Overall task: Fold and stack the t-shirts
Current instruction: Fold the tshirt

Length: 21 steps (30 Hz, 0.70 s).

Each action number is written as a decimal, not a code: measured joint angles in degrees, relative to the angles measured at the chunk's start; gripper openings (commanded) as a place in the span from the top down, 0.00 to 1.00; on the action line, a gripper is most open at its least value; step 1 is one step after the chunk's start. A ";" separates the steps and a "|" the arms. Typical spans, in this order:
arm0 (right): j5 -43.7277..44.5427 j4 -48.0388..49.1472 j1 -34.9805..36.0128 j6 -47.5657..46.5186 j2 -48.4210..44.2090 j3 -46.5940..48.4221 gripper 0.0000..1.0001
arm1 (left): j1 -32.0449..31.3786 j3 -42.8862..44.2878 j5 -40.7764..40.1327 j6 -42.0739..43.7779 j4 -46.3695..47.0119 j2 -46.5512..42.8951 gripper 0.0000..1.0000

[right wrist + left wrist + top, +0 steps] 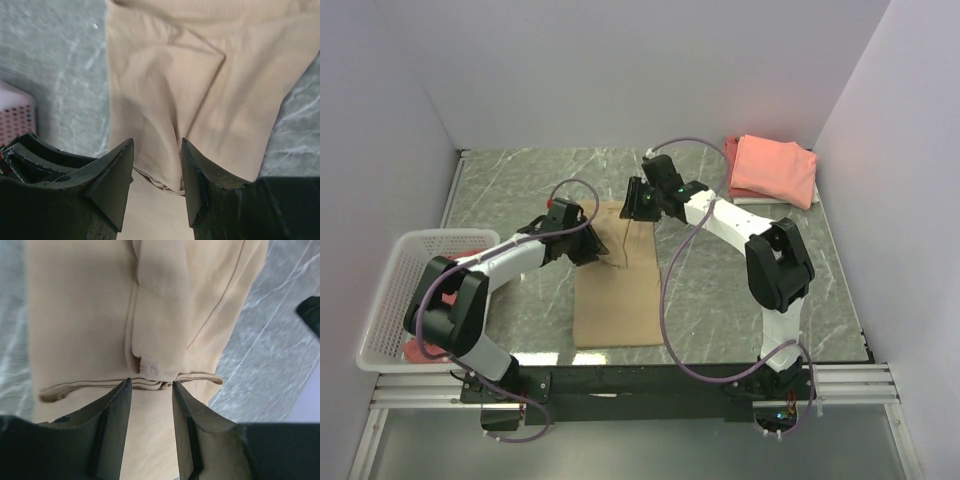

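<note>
Tan t-shirt | left pincer parted | right pincer parted above it

The tan t-shirt lies flat in the middle of the table before me, folded lengthwise into a long narrow strip that runs from near to far. At its far end a sleeve is turned over the body, and the hem there puckers into soft ridges. The salmon-pink t-shirt sits folded in the far right corner, well apart. Some dusty red cloth shows in the basket on my left.
</note>
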 measured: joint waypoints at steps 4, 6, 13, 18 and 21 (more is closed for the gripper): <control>-0.13 0.17 0.63 0.22 0.04 -2.93 0.50 | -1.92 -0.04 0.20 -0.72 1.66 3.30 0.56; -0.17 0.55 0.70 0.35 0.04 -4.00 0.50 | -2.40 -0.07 0.20 -1.11 2.01 4.42 0.58; -0.22 1.64 0.72 0.74 0.04 -6.27 0.51 | -3.21 -0.07 -0.20 -2.45 2.64 5.86 0.80; -0.26 2.45 0.98 1.05 0.04 -6.34 0.51 | -3.80 -0.31 -1.62 -3.08 3.13 5.70 0.99; -0.46 2.82 1.05 1.11 0.04 -6.34 0.51 | -4.42 -1.60 -2.69 -3.54 3.39 4.39 0.99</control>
